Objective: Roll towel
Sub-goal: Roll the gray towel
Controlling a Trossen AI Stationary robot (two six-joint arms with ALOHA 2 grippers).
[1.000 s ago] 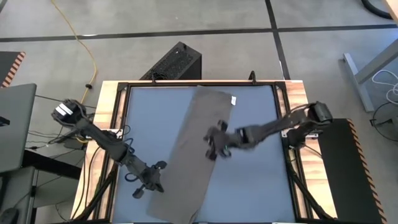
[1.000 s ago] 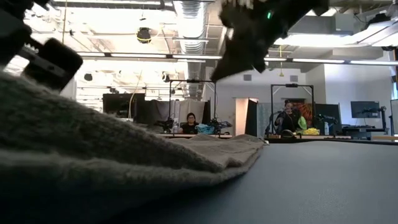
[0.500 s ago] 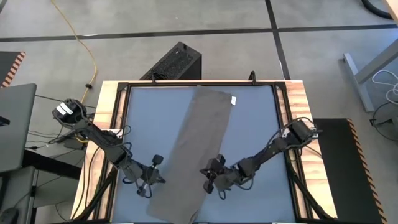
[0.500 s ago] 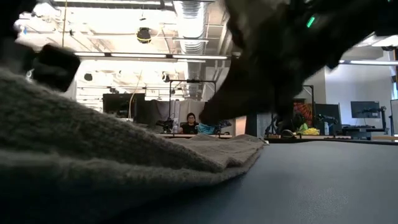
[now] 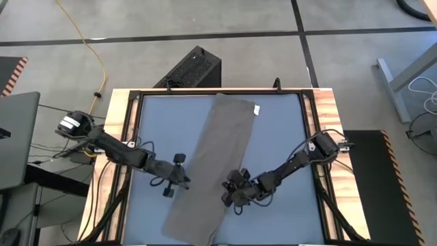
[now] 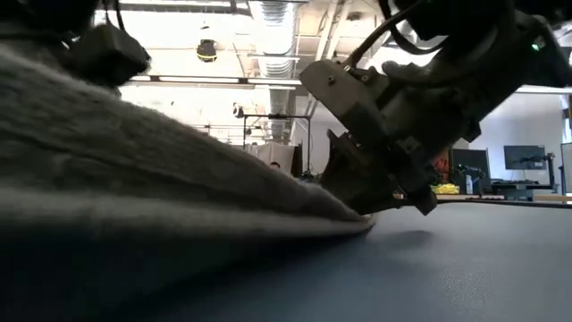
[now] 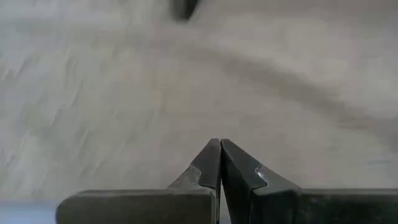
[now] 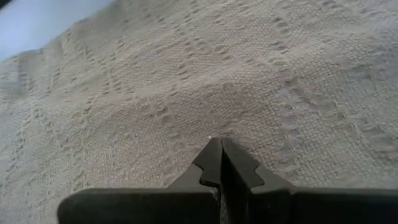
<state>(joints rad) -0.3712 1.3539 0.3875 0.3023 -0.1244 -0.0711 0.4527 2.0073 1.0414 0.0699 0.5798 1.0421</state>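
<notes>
Now way closer to the cloth than half a second back: left gripper (image 5: pixel 179 179) swung toward the far end along the left long edge of the towel (image 5: pixel 213 166), tips pressed together in the left wrist view (image 7: pixel 219 163), hovering over blurred weave, nothing visibly pinched between them. Right gripper (image 5: pixel 232 195) dropped down and over, parked at the opposite long edge, low enough to meet the fabric edge in the low view (image 6: pixel 375 201), fingers shut tight too (image 8: pixel 219 162), can't tell whether any cloth is caught.

Up front in the low view, the towel's near end (image 6: pixel 134 179) now bulked up higher than before, a thick soft hump tapering to a thin lip on the dark mat (image 6: pixel 465 268).

Texture up close (image 8: pixel 186 81): taupe woven cloth, ribbed diamond-ish pattern, slightly rumpled. From overhead, one long narrow strip lying diagonally across the smooth blue-grey table surface (image 5: pixel 280 137), flat through the middle, small white tag (image 5: pixel 257 109) at the far end near the wooden-framed back edge.
</notes>
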